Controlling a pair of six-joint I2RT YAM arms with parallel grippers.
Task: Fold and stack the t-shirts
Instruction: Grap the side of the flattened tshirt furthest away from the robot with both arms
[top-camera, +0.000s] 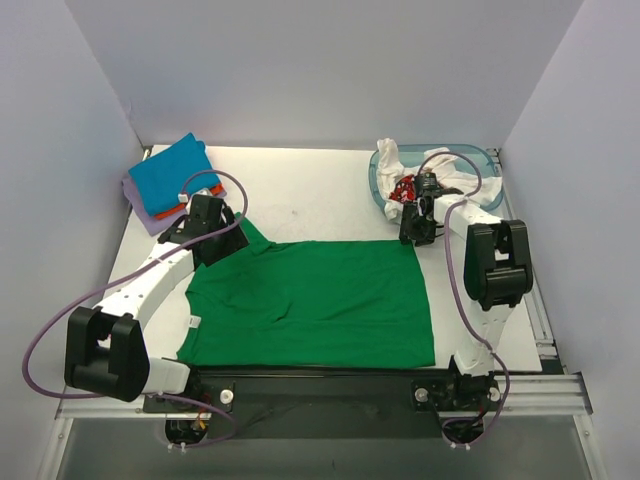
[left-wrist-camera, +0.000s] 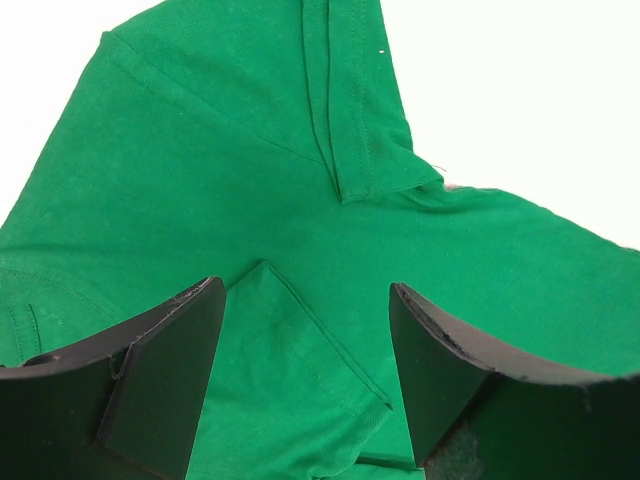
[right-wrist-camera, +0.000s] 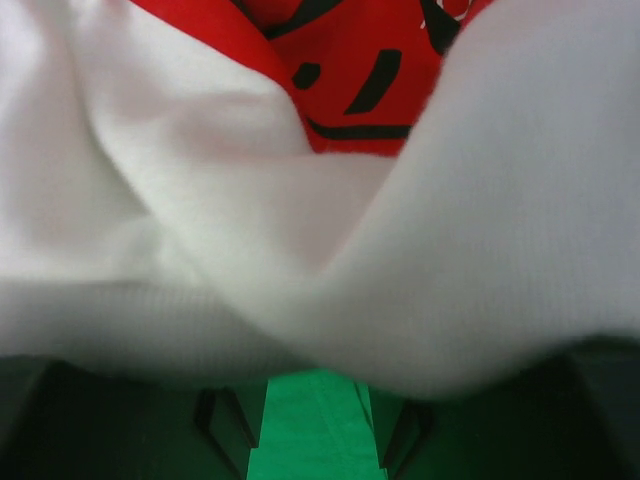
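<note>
While the left pincer (left-wrist-camera: 305, 310) stood open, the green t-shirt (left-wrist-camera: 200, 170) lay beneath it. A white t-shirt (right-wrist-camera: 200, 250) hid the right pincer (top-camera: 418, 230); its grip could not be told.

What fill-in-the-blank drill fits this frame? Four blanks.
The spread-out t-shirt is ____.
The folded stack is topped by a ____ shirt.
The left fingers stand ____ above that t-shirt.
Beside white cloth, the blue tub holds ____ cloth.
Missing: green; blue; open; red.

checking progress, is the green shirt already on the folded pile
No, the green t-shirt lies spread flat on the table, apart from the folded pile at the far left corner.
</note>
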